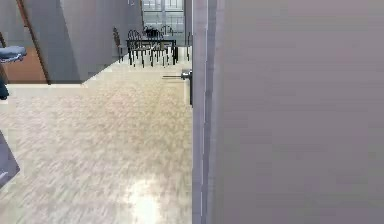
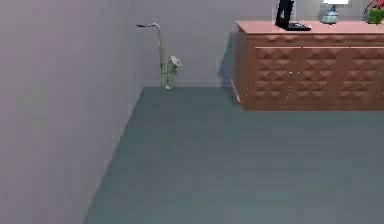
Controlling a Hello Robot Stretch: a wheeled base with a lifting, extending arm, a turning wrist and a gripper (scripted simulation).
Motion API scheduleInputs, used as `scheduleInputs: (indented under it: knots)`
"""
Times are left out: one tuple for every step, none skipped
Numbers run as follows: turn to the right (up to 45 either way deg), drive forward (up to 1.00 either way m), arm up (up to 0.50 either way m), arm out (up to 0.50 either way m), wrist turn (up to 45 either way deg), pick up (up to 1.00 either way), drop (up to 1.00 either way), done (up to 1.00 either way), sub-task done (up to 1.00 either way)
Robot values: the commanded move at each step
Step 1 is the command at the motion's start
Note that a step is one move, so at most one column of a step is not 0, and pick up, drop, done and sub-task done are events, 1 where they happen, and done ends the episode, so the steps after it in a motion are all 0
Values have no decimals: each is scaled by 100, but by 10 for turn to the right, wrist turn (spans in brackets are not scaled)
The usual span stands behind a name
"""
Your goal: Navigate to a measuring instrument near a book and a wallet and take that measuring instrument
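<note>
The robot stands on a pale wood-pattern floor, very close to a tall flat grey door panel with a small dark handle at its edge. Far ahead, at the end of the open passage, is a dark tabletop with thin black chairs around it.

To the side lies a grey-blue floor, and at its far wall stands a reddish-brown sideboard with a patterned front. On it I see a dark upright object and a pale rounded object, both too small to name. In the corner stands a thin curved golden thing.

Where the measuring instrument is, I cannot tell; no book or wallet can be recognised either. I also cannot tell the state of the tool, or if it holds anything.

In my judgement the search is at its beginning. The main danger is the grey door panel: it is so near that a turn toward it could scrape or block the base. Another risk is to take a small blob on the sideboard for the target before the book and wallet beside it are confirmed.
</note>
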Motion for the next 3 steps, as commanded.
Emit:
scheduleInputs:
  knots:
    - [-450,0,0,0,0,0,0,0,0]
    - [-450,0,0,0,0,0,0,0,0]
    - [-300,0,0,0,0,0,0,0,0]
